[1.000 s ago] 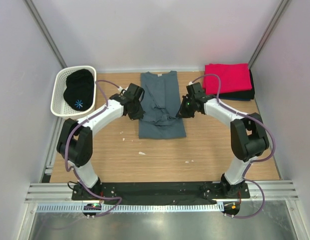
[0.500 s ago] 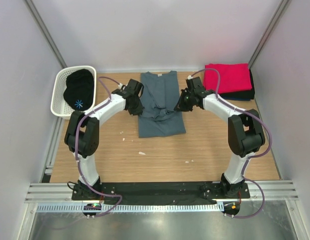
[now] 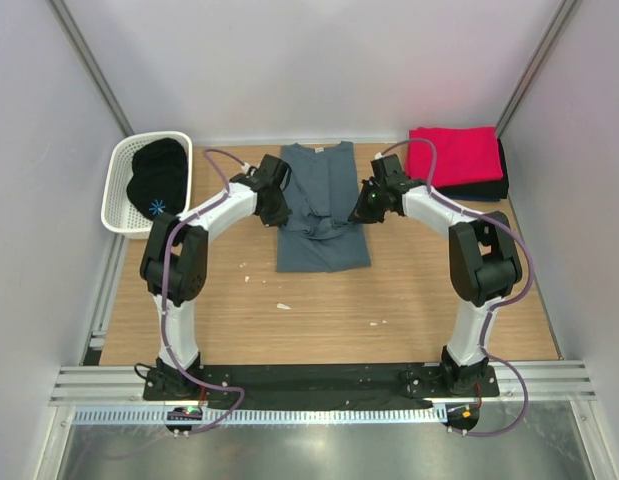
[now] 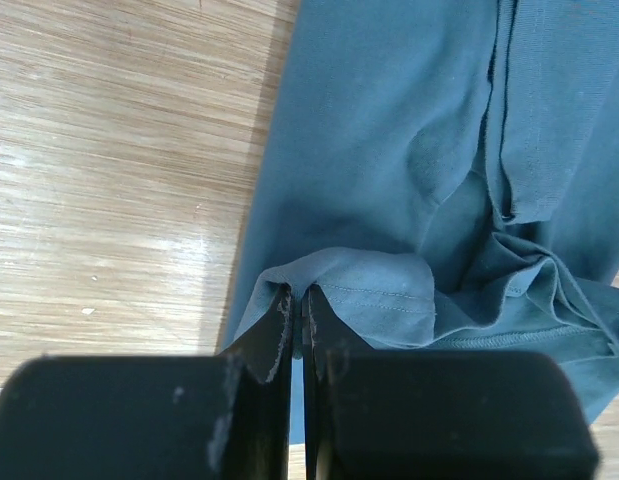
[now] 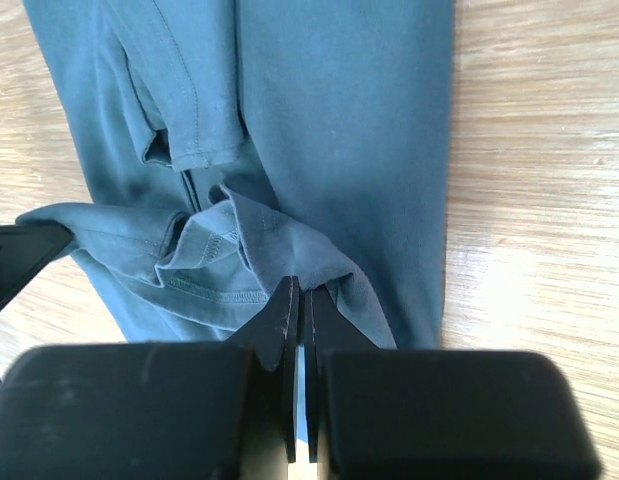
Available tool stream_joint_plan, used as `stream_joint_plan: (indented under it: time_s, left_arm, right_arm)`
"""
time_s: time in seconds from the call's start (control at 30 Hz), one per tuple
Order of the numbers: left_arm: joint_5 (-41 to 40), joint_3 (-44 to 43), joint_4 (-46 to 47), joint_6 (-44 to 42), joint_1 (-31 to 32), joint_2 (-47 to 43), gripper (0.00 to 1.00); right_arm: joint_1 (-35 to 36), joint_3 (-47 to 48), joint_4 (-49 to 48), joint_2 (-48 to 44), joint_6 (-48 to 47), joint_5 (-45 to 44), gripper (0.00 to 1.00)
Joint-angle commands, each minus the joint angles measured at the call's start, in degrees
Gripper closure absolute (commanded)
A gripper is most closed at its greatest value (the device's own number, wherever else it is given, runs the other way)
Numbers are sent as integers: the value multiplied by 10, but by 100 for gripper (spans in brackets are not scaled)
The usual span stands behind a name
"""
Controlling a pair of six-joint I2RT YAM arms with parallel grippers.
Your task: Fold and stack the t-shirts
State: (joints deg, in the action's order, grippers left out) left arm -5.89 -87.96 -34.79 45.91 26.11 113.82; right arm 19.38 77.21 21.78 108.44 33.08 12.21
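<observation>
The left arm (image 3: 214, 212) and right arm (image 3: 434, 208) both stretch toward the far side and bend inward, upper links upright and elbows out. The left end effector (image 3: 273, 207) is pinched tight on a fold of the blue-grey t-shirt (image 3: 322, 250). The right end effector (image 3: 367, 208) mirrors it, clamped on the opposite edge, wrist tilted down.
</observation>
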Motion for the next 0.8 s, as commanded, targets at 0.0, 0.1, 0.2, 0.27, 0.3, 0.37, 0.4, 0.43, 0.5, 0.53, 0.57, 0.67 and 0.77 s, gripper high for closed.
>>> stream_joint_plan:
  time_s: [0.0,0.1,0.2,0.27,0.3,0.37,0.4,0.43,0.5,0.53,0.57,0.67,0.77]
  left_arm:
    - [-6,-25,8,-13,-4,-4,100]
    - [3,-27,6,-15,-4,-13,100]
    - [7,-20,4,-13,-4,-34,100]
    - [4,-14,5,-11,-4,-46,100]
    - [4,-12,5,-11,-4,-54,100]
    - [0,-12,6,-13,-4,-58,100]
    - [-1,-16,6,-13,-4,-60,100]
    - [-2,-17,6,-13,-4,-61,100]
    - [-1,-21,6,-12,-4,-62,100]
    - [2,-21,6,-12,-4,-62,100]
    - [0,-22,6,-13,-4,-62,100]
    - [-8,-29,7,-17,-4,-56,100]
    - [-11,-43,6,-23,-6,-38,100]
  right_arm:
    - [-3,26,-19,-14,-8,7,99]
    - [-3,29,-16,-24,-8,18,99]
    - [-4,25,-19,-40,-4,33,99]
    - [-3,23,-24,-53,-3,34,99]
    - [-4,24,-22,-56,-3,34,99]
    - [-2,25,-21,-63,-4,34,99]
    - [-3,27,-22,-65,-4,34,99]
    - [-4,28,-21,-66,-6,34,99]
    - [-3,31,-15,-70,-6,31,99]
    - [-3,31,-16,-73,-7,29,99]
    - [-3,31,-16,-74,-9,27,99]
    - [-3,35,-19,-71,-14,18,99]
    - [-6,45,-21,-50,-21,12,99]
